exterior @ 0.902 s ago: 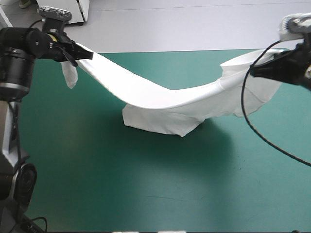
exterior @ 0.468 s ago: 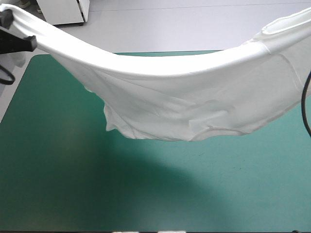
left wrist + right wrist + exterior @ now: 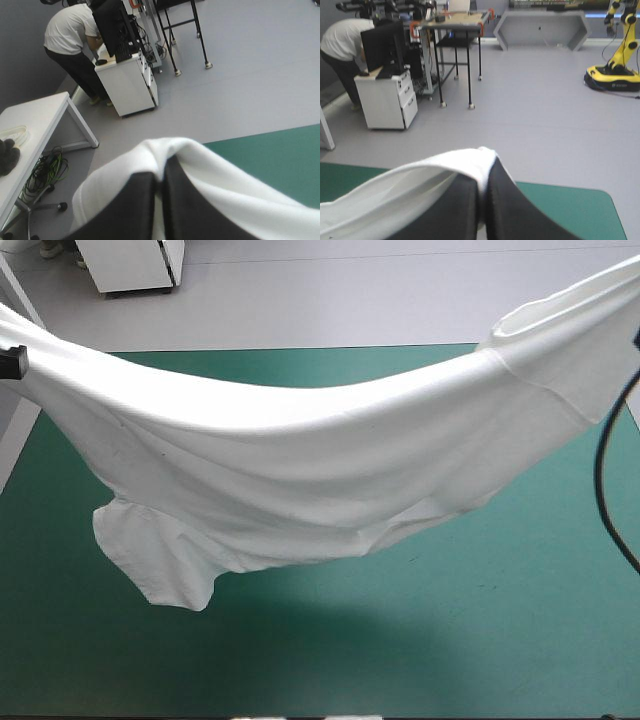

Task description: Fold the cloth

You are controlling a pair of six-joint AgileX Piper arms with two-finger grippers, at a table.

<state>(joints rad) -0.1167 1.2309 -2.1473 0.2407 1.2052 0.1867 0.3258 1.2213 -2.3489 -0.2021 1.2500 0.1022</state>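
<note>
The white T-shirt [image 3: 300, 470] hangs in the air above the teal-green table [image 3: 450, 640], stretched in a sagging band from the left edge to the upper right corner of the high view. One sleeve [image 3: 150, 560] dangles low at the left. My left gripper [image 3: 161, 200] is shut on the T-shirt [image 3: 220, 185], white cloth wrapped over its black fingers [image 3: 125, 210]. My right gripper [image 3: 482, 205] is shut on the T-shirt [image 3: 405, 190] too, a hem folded over its fingertips. In the high view only a black bit of the left gripper [image 3: 12, 362] shows; the right one is out of frame.
The table's far edge [image 3: 300, 350] shows behind the hanging cloth. The near half of the teal-green cover lies in the shirt's shadow. A black cable [image 3: 605, 480] hangs at the right edge.
Both arms have lifted and spread, pulling the T-shirt off the table. Its lower part has swung left and nearer, and a sleeve now dangles at the left.
</note>
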